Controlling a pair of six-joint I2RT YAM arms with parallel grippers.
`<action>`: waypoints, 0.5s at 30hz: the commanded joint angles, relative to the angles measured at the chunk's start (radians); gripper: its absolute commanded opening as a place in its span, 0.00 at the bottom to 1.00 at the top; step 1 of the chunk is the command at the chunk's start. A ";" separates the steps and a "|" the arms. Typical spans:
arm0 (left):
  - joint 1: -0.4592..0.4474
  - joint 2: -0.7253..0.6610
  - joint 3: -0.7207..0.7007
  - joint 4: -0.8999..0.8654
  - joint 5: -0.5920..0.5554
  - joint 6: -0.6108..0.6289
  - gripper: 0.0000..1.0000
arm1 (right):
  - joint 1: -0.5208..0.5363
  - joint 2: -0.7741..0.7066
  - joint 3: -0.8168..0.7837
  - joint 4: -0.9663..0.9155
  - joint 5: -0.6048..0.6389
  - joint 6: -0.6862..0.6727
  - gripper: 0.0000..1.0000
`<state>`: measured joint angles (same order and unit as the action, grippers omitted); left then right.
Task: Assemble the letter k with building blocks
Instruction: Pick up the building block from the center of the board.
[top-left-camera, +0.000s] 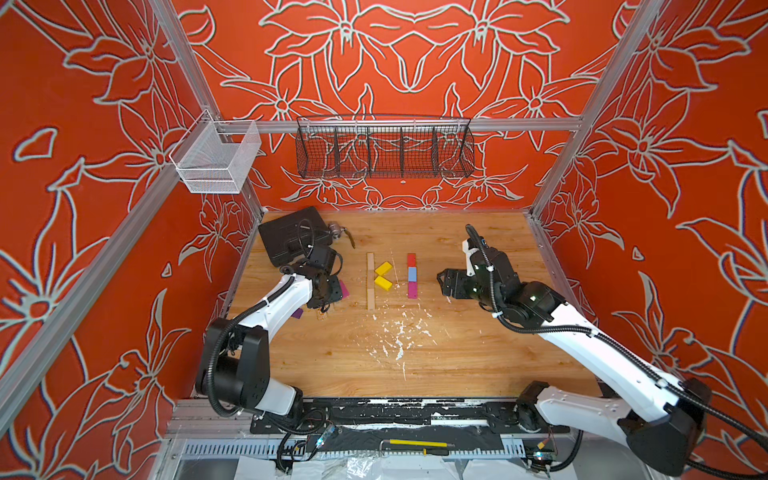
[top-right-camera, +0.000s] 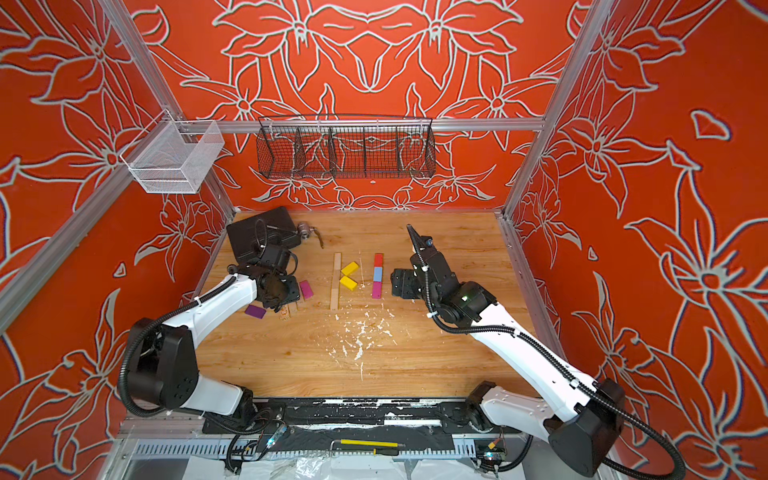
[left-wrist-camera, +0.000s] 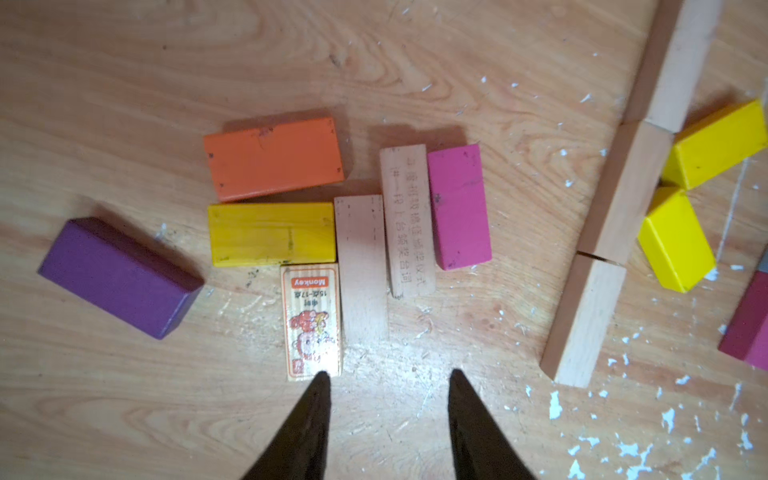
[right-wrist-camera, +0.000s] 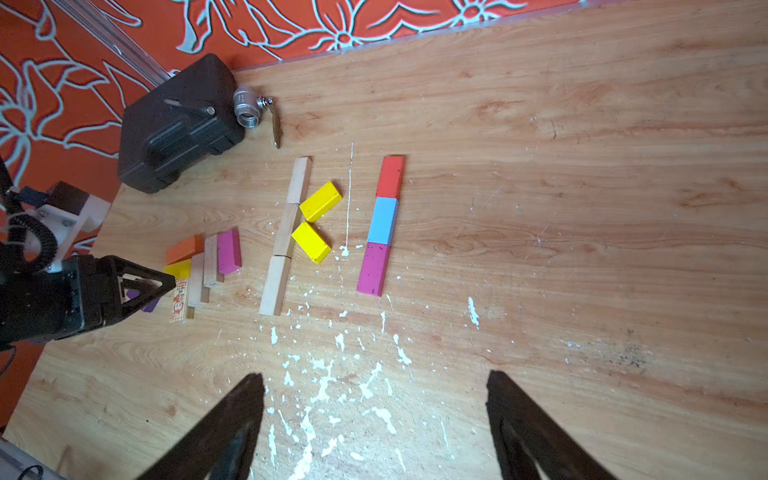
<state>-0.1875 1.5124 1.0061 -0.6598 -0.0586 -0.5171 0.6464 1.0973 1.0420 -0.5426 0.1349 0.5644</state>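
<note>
Left hand (left-wrist-camera: 389, 372) low over loose blocks (left-wrist-camera: 270, 232), half-spread, empty; right hand (right-wrist-camera: 374, 374) aloft, spread wide, empty

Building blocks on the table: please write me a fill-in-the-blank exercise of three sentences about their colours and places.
1. In the coloured column, between the red block and the magenta block lies a ____ one.
2. Two ____ blocks touch the line of pale bars.
3. The printed block next to the left gripper bears the English word ____.
Missing words: blue; yellow; Monkey.
</note>
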 joint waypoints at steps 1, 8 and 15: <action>0.005 0.067 0.050 -0.074 -0.009 -0.005 0.41 | -0.005 -0.019 -0.006 -0.001 0.020 -0.011 0.86; 0.005 0.164 0.068 -0.068 -0.014 0.015 0.30 | -0.005 -0.027 0.015 -0.017 0.036 -0.016 0.86; 0.005 0.206 0.075 -0.073 -0.026 0.019 0.27 | -0.005 -0.042 0.013 -0.017 0.045 -0.011 0.86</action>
<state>-0.1875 1.7035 1.0687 -0.6998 -0.0628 -0.4946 0.6468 1.0740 1.0405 -0.5430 0.1543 0.5552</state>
